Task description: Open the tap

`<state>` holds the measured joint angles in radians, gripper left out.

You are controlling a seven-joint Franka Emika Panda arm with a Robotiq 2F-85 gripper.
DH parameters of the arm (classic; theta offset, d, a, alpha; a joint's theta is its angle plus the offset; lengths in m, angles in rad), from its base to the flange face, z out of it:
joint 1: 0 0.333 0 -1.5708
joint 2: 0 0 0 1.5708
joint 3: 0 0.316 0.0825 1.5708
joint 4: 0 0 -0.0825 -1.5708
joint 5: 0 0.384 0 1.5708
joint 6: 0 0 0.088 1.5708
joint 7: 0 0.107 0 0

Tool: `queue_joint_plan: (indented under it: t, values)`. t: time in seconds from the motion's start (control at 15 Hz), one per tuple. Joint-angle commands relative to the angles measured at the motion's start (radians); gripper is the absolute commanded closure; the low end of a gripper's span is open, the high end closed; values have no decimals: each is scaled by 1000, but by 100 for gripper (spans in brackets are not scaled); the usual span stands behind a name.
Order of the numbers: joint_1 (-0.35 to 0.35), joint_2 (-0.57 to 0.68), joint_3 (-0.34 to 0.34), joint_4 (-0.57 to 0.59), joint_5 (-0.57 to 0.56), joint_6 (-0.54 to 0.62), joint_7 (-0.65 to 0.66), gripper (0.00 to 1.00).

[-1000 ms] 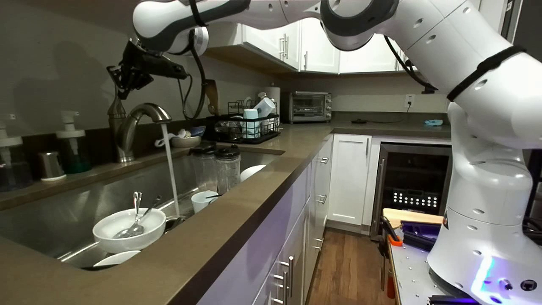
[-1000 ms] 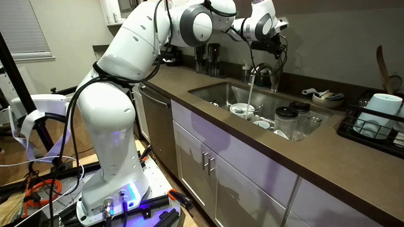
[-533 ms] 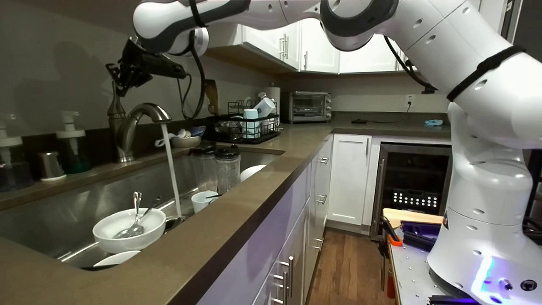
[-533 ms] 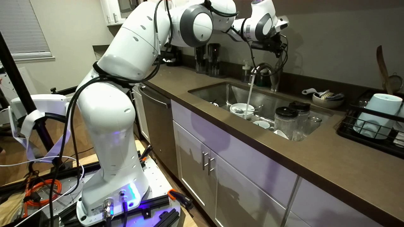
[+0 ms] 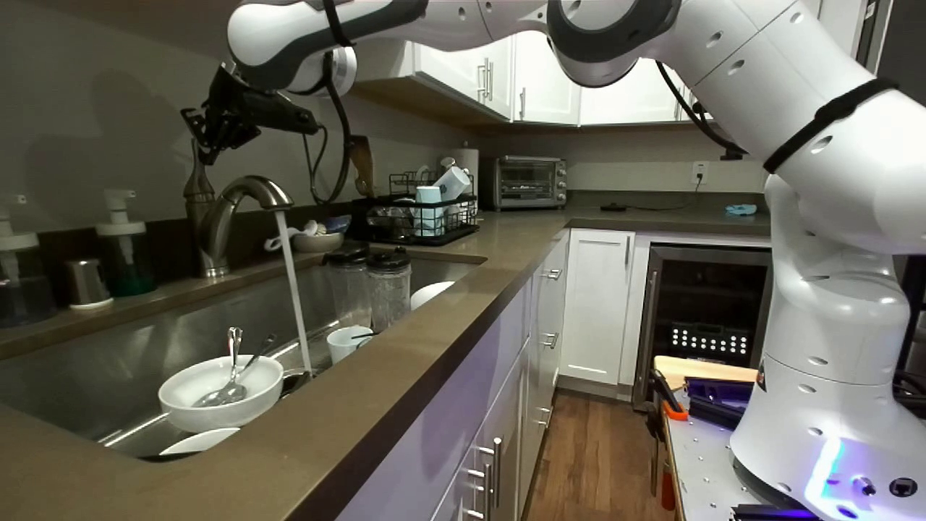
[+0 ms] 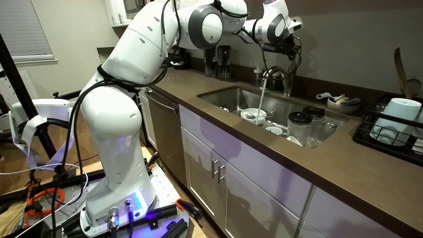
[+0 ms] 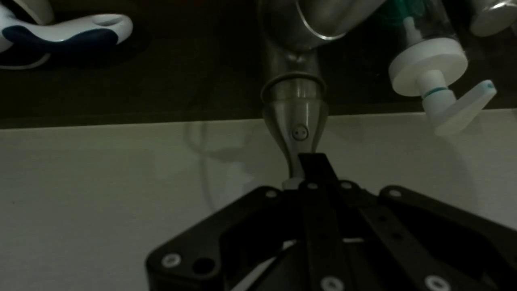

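The brushed-steel tap [image 5: 249, 192] stands behind the sink, with its arched spout over the basin and a tall tapered handle rising at its back. It also shows in the other exterior view [image 6: 276, 70] and from above in the wrist view [image 7: 297, 101]. A stream of water [image 5: 294, 297] runs from the spout into the sink. My gripper [image 5: 207, 155] is over the tap, at the top of the handle. In the wrist view my black fingers [image 7: 317, 161] are together and overlap the handle's upper end, which shows beside them. Whether they touch is unclear.
The sink [image 6: 244, 96] holds a white bowl [image 5: 221, 391] with spoons, a cup [image 5: 343, 344] and lidded jars [image 6: 299, 127]. Soap bottles [image 5: 123, 246] stand beside the tap. A bowl of brushes [image 6: 343, 104] and a dish rack [image 6: 390, 132] stand on the other side. The wall is close behind.
My gripper has shifted very slightly up since one second ago. Water runs in all the frames. The tap's handle has tilted slightly back, and the water lands a little further out.
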<state>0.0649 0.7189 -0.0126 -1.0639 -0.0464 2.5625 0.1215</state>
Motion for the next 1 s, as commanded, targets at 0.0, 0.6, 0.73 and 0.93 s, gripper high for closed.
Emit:
queue_joint_plan:
  t: [0.0, 0.6, 0.73, 0.93]
  values:
    - [-12, 9, 3, 36, 5, 34, -14, 98]
    - [-15, -50, -8, -75, 4, 87, 13, 98]
    - [-13, -74, -17, -124, 1, 119, 22, 98]
    - [-13, -112, -41, -193, 4, 176, 25, 98]
